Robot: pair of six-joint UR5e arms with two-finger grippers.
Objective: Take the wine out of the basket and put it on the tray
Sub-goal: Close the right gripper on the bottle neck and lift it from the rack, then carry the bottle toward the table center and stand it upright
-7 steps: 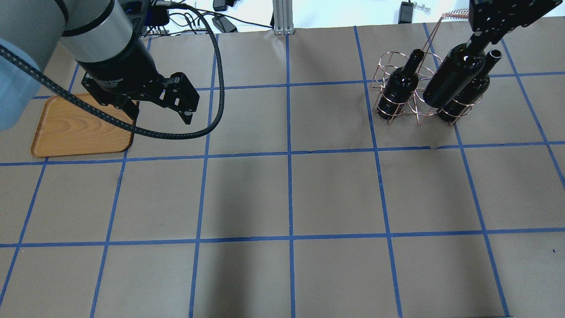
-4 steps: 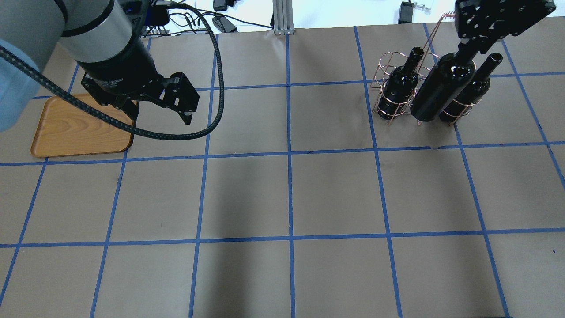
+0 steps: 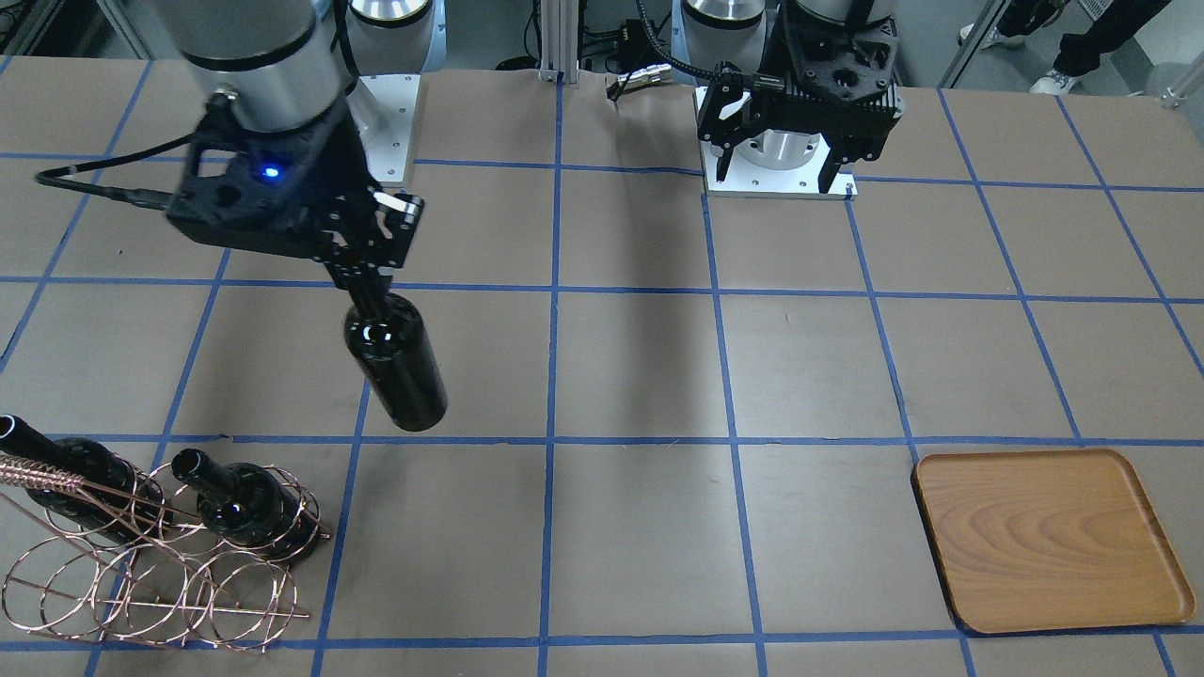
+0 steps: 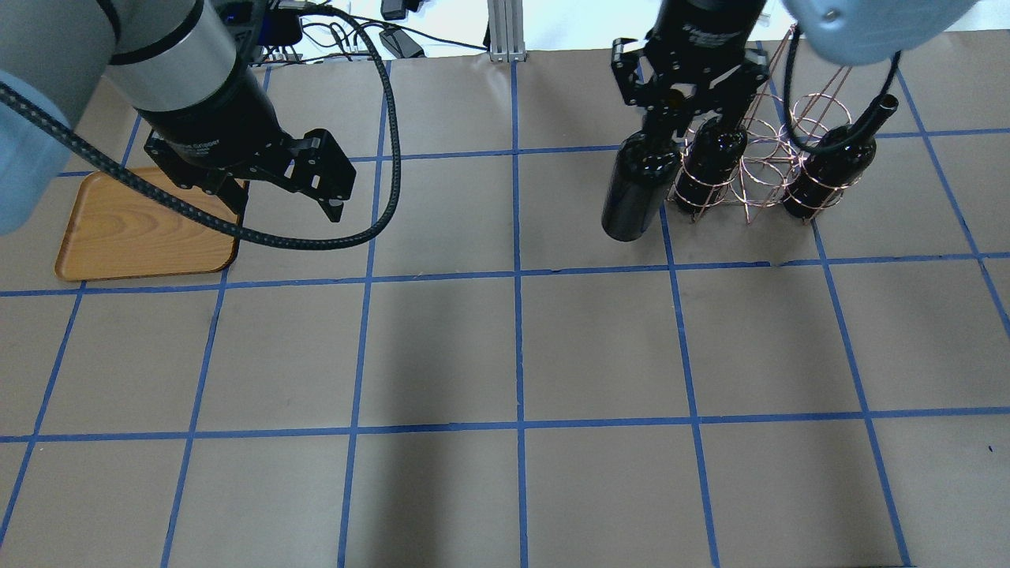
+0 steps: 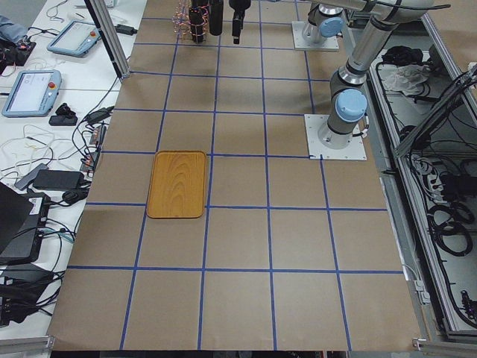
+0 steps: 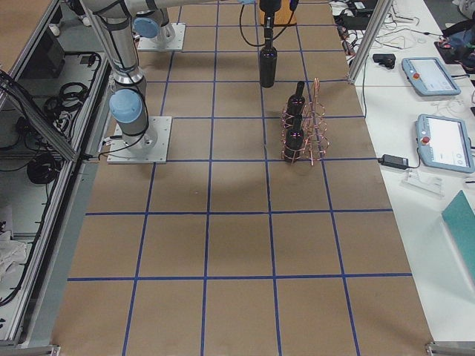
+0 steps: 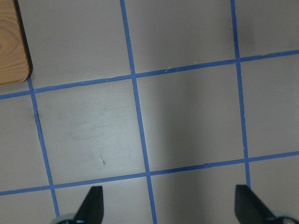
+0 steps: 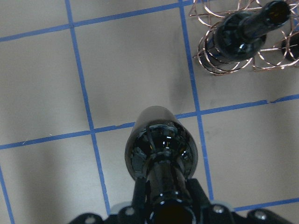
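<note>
My right gripper [image 4: 671, 118] is shut on the neck of a near-black wine bottle [image 4: 635, 189] and holds it upright in the air, just beside the copper wire basket [image 4: 757, 158]. The front view shows that gripper [image 3: 362, 277] and the hanging bottle [image 3: 395, 362] well above the table. Two more bottles [image 4: 710, 166] [image 4: 836, 162] stand in the basket's rings. The wooden tray [image 4: 142, 229] lies empty at the far left. My left gripper [image 4: 286, 203] is open and empty, hovering high over the table, well away from the tray.
The table is brown paper with a blue tape grid. Cables and power bricks [image 4: 394, 39] lie beyond the far edge. The right wrist view shows a basket bottle [image 8: 243, 32] up and to the right of the held one [image 8: 161, 144].
My right gripper has carried the bottle out of the basket and leftward in the overhead view, past the basket's left side. The left arm has not moved.
</note>
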